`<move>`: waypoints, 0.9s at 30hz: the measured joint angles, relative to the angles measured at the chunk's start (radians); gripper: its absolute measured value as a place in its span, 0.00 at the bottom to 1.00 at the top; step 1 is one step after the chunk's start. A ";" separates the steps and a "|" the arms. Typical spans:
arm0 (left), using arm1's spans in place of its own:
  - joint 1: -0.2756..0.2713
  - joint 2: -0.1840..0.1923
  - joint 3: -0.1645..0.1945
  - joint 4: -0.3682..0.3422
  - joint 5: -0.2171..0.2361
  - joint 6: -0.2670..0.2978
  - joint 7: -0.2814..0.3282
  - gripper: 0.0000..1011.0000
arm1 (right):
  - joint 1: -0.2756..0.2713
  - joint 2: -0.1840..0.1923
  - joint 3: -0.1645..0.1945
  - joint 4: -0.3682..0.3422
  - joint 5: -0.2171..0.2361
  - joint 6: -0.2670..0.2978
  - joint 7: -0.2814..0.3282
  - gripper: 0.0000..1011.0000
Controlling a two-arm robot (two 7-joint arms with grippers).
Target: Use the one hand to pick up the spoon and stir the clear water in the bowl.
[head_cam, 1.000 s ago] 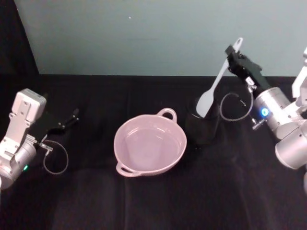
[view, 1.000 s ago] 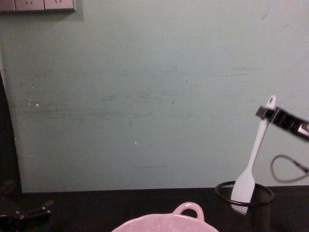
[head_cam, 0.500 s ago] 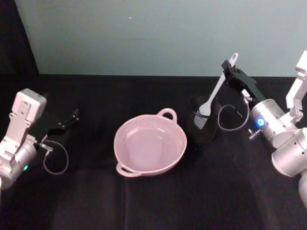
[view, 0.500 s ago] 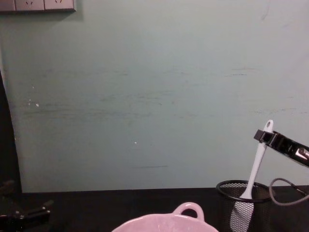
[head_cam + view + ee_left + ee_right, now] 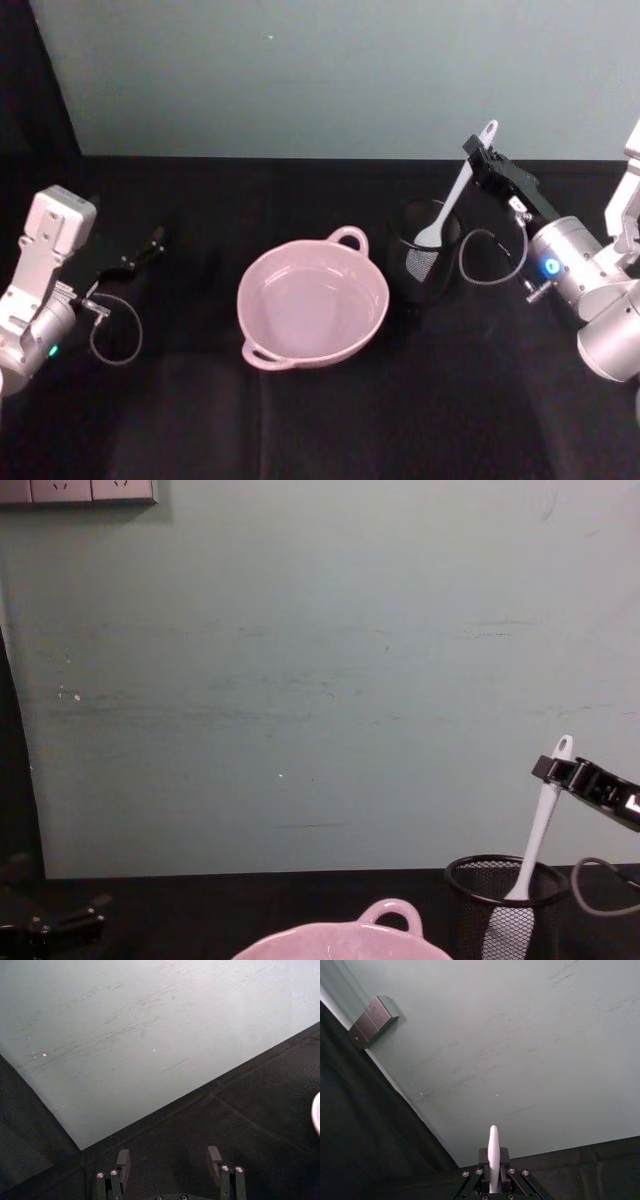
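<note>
Spoon (image 5: pixel 455 193) is clamped near its handle end by the right gripper (image 5: pixel 479 152). It leans with the holed tip just above the jaws and the blade down inside the black mesh cup (image 5: pixel 427 262). Chest view shows the same: spoon (image 5: pixel 535 829) angled down from the right gripper (image 5: pixel 556 770) into the mesh cup (image 5: pixel 505 907), blade visible through the mesh. In the right wrist view the handle tip (image 5: pixel 493 1152) sticks out between the closed fingers.

Cup sits below and to the left of the right gripper, on the black table (image 5: pixel 300 420). Pink bowl (image 5: pixel 313 301) is further left of the cup, near it but not touching, loop handle on the far rim; clear water inside.

Left gripper (image 5: pixel 128 260) is parked well to the left of the bowl, low over the table; its wrist view shows the fingers (image 5: pixel 123 1160) spread apart, nothing between them.
</note>
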 joint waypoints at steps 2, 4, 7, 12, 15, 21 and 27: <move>0.000 0.000 0.000 0.000 0.000 0.000 0.000 1.00 | -0.006 0.003 0.002 -0.008 0.005 0.004 -0.005 0.11; 0.000 0.000 0.000 0.000 0.000 0.000 0.000 1.00 | -0.010 0.004 0.003 -0.013 0.007 0.005 -0.010 0.11; 0.000 0.000 0.000 0.000 0.000 0.000 0.000 1.00 | -0.016 0.007 0.004 -0.020 0.012 0.010 -0.017 0.11; 0.000 0.000 0.000 0.000 0.000 0.000 0.000 1.00 | -0.024 0.009 0.001 -0.026 0.016 0.019 -0.025 0.11; 0.000 0.000 0.000 0.000 0.000 0.000 0.000 1.00 | -0.029 0.011 -0.003 -0.029 0.021 0.025 -0.029 0.11; 0.000 0.000 0.000 0.000 0.000 0.000 0.000 1.00 | -0.032 0.012 -0.010 -0.029 0.022 0.027 -0.033 0.11; 0.000 0.000 0.000 0.000 0.000 0.000 0.000 1.00 | -0.032 0.014 -0.013 -0.024 0.031 0.028 -0.031 0.11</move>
